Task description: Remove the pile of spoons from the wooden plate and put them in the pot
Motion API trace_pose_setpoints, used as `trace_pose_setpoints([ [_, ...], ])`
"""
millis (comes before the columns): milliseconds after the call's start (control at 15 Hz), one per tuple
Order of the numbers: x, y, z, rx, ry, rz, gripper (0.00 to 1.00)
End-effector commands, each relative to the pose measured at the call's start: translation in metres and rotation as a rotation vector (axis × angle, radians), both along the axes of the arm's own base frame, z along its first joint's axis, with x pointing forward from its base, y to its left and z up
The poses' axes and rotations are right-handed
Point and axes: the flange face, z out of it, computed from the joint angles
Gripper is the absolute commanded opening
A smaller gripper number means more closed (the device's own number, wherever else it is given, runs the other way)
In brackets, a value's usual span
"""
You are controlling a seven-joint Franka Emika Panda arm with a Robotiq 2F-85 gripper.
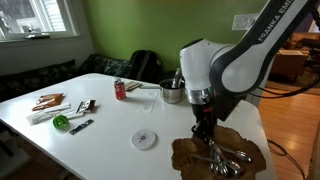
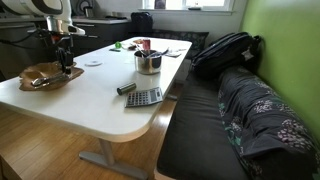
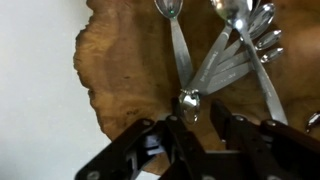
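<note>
A pile of metal spoons (image 3: 235, 45) lies on the brown wooden plate (image 3: 125, 60), fanned out from a joined end (image 3: 188, 99). In both exterior views the plate (image 1: 190, 153) (image 2: 40, 77) sits at the table's corner. My gripper (image 3: 200, 122) is open just above the plate, and the spoons' joined end lies close in front of the gap between its fingers. It also shows in both exterior views (image 1: 205, 130) (image 2: 67, 64), pointing down at the plate. The steel pot (image 1: 172, 93) (image 2: 148, 62) stands further along the white table, apart from the plate.
A red can (image 1: 120, 90) stands near the pot. A white disc (image 1: 145, 139), a green object (image 1: 61, 121) and small items lie on the table. A calculator (image 2: 144, 97) and a small cylinder (image 2: 126, 88) lie near the table's edge. A backpack (image 2: 225, 50) sits on the bench.
</note>
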Motion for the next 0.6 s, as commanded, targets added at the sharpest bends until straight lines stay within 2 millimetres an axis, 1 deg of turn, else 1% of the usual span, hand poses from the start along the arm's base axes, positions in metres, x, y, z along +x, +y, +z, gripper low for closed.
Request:
trace_pose_setpoints([
  [0,-0.006,-0.005,-0.006,-0.01,-0.012,-0.02,0.08],
  [67,-0.006,-0.006,-0.007,-0.01,-0.014,-0.019,0.01],
  [267,-0.007,-0.006,-0.007,-0.013,-0.017,-0.013,0.0],
  [400,-0.01,-0.003,0.003,0.006,-0.011,0.02,0.01],
  [533,-0.013,0.004,0.023,0.032,-0.037,0.065,0.01],
])
